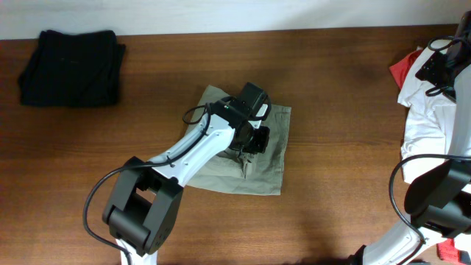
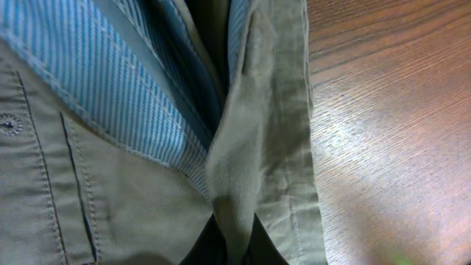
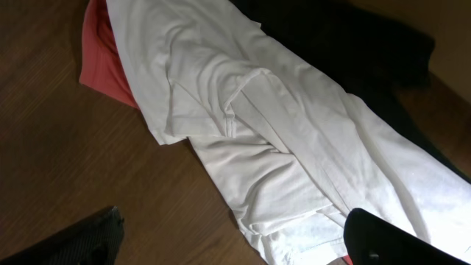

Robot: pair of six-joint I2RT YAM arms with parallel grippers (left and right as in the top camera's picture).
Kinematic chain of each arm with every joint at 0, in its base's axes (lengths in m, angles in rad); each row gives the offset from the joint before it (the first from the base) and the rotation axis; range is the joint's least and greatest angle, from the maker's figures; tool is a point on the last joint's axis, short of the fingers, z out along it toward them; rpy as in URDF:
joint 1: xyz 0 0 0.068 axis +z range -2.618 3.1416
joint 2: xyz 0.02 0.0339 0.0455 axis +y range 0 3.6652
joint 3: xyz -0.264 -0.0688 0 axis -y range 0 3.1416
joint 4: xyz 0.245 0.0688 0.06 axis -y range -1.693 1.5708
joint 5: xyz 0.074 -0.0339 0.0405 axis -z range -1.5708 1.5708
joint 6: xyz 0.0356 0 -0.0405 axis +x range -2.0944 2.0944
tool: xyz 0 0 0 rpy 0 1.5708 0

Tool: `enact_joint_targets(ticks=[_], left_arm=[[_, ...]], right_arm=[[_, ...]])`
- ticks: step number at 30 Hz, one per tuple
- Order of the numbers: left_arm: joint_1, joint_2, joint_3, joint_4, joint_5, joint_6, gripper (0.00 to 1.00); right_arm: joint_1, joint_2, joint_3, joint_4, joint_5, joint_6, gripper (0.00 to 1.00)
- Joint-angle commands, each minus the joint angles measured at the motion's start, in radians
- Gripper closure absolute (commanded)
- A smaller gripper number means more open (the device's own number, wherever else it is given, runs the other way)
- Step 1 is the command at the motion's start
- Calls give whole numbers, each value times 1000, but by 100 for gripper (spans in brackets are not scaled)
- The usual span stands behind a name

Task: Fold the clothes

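Note:
The khaki shorts [image 1: 268, 151] lie partly folded in the middle of the table. My left gripper [image 1: 248, 153] is down on them and shut on a pinched ridge of their fabric. The left wrist view shows that khaki fold [image 2: 239, 184] between the dark fingers [image 2: 234, 246], with blue-striped lining [image 2: 110, 81] beside it. A white garment [image 1: 430, 110] over a red one [image 1: 403, 68] lies at the right edge. My right gripper [image 3: 235, 246] hangs open and empty above the white garment [image 3: 294, 147]; red cloth [image 3: 103, 59] and black cloth [image 3: 353, 44] lie beside it.
A folded black garment [image 1: 70, 65] sits at the far left of the table. The wooden table [image 1: 346, 88] shows bare between the shorts and the pile on the right. The right arm [image 1: 441, 66] stands over the right-hand pile.

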Motion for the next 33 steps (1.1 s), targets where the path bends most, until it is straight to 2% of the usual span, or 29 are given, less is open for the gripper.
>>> enact_joint_targets(ticks=[1, 3, 4, 5, 7, 11, 13, 14, 15, 16, 18, 19, 20, 24, 31, 33], left_arm=[[-13, 2, -11, 13, 31, -6, 94], [-20, 2, -12, 21, 31, -6, 92], [-22, 2, -12, 25, 30, -6, 75], [-21, 2, -12, 27, 30, -6, 43], [-21, 2, -11, 39, 31, -5, 35], [6, 1, -5, 63, 44, -1, 35], [58, 1, 20, 55, 130, -1, 40], [79, 1, 27, 38, 140, -2, 49], [105, 1, 29, 2, 146, -2, 69], [128, 1, 29, -55, 150, -2, 84], [158, 2, 29, -197, 163, 21, 91], [158, 2, 29, -241, 202, 105, 94], [151, 2, 29, -268, 206, 128, 94], [93, 2, 11, -251, 206, 127, 94], [41, 2, -98, -121, 206, 54, 94], [22, 2, -157, -67, 292, 12, 95]], right_arm=[[-2, -13, 18, 0, 15, 7, 1], [-2, -13, 18, 0, 15, 7, 1], [-2, -13, 18, 0, 15, 7, 1], [-2, -13, 18, 0, 15, 6, 1], [-2, -13, 18, 0, 15, 7, 1], [-2, -13, 18, 0, 15, 7, 1], [-2, -13, 18, 0, 15, 7, 1], [-2, -13, 18, 0, 15, 7, 1], [-2, -13, 18, 0, 15, 7, 1], [-2, -13, 18, 0, 15, 7, 1], [-2, -13, 18, 0, 15, 7, 1], [-2, -13, 18, 0, 15, 7, 1], [-2, -13, 18, 0, 15, 7, 2], [-2, -13, 18, 0, 15, 7, 1], [-2, -13, 18, 0, 15, 6, 1], [-2, -13, 18, 0, 15, 7, 1]])
